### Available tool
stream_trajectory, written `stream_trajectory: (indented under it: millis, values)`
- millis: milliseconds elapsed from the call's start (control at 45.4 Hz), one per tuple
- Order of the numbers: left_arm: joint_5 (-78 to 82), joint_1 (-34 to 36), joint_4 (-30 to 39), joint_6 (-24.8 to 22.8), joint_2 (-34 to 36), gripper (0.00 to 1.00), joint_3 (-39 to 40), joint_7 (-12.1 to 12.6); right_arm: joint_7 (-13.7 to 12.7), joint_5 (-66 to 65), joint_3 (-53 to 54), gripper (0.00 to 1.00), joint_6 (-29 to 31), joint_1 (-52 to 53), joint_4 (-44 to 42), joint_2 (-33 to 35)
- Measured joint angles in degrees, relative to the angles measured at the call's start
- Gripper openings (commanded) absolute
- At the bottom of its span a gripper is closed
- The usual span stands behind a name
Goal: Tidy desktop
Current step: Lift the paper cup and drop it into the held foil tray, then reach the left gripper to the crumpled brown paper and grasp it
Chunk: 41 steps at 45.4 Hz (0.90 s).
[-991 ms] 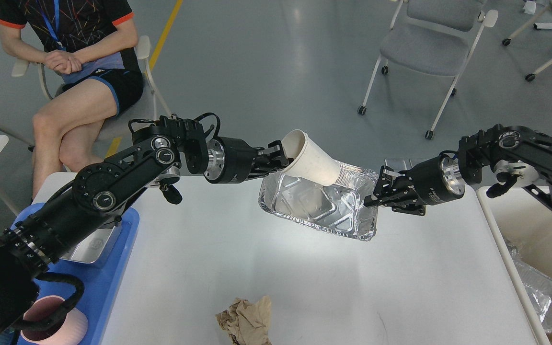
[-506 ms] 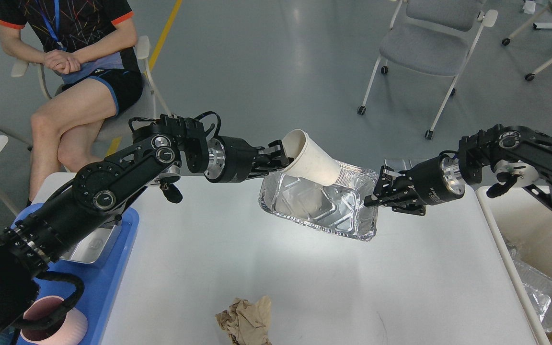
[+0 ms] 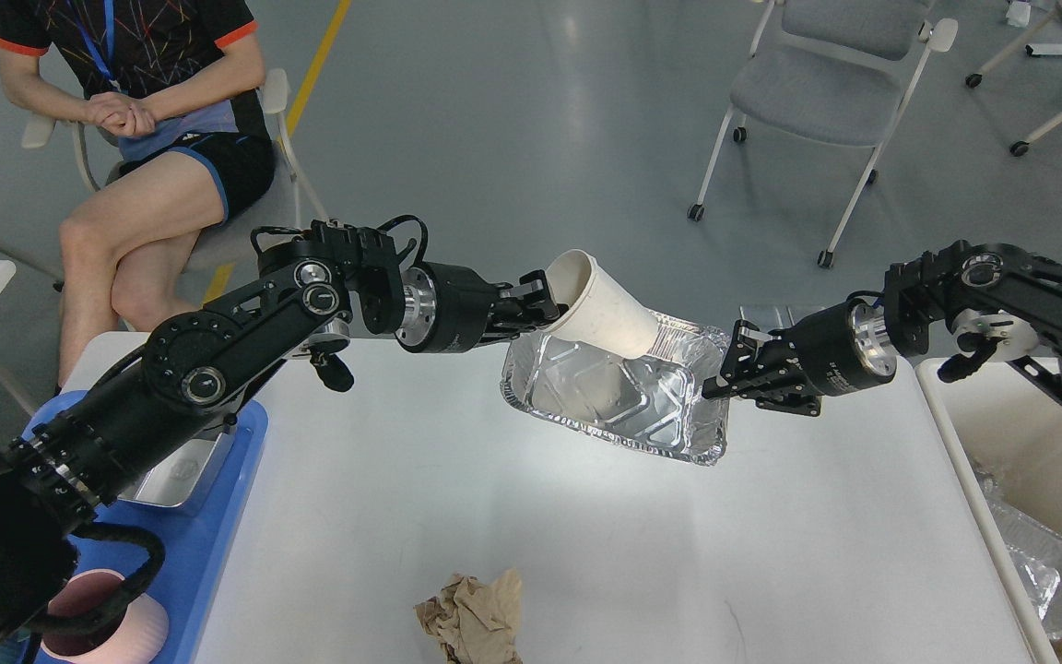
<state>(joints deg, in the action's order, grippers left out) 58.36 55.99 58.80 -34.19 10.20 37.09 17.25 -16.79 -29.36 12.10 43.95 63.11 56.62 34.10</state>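
Over the far half of the white desk (image 3: 586, 535), the left fingers (image 3: 545, 304) pinch the rim of a white paper cup (image 3: 605, 318), which tilts with its base down toward the right fingers. The cup's base sits over a foil tray (image 3: 586, 397), held in the air between both sets of fingers. The right fingers (image 3: 725, 369) are pressed onto the tray's right rim, gripping it. Well nearer than either set of fingers, a crumpled brown paper (image 3: 476, 613) lies at the desk's front edge.
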Motion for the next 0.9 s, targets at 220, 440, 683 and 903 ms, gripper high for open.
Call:
stream_trajectory:
  millis: [220, 440, 683, 903]
  values:
    - [0.0, 0.1, 0.2, 0.0, 0.0, 0.97, 0.0, 0.0, 0.0, 0.0, 0.0, 0.00, 0.0, 0.0, 0.0, 0.0]
    - [0.0, 0.3, 1.0, -0.1, 0.1, 0.97, 0.2, 0.0, -0.1, 0.0, 0.0, 0.00, 0.0, 0.0, 0.0, 0.0]
    - [-0.6, 3.0, 5.7, -0.6, 5.3, 0.97, 1.6, -0.1, 0.0, 0.0, 0.0, 0.00, 0.0, 0.0, 0.0, 0.1]
    - [-7.0, 2.9, 17.4, -0.9, 19.8, 0.97, 2.2, -0.1, 0.0, 0.0, 0.0, 0.00, 0.0, -0.1, 0.0, 0.8]
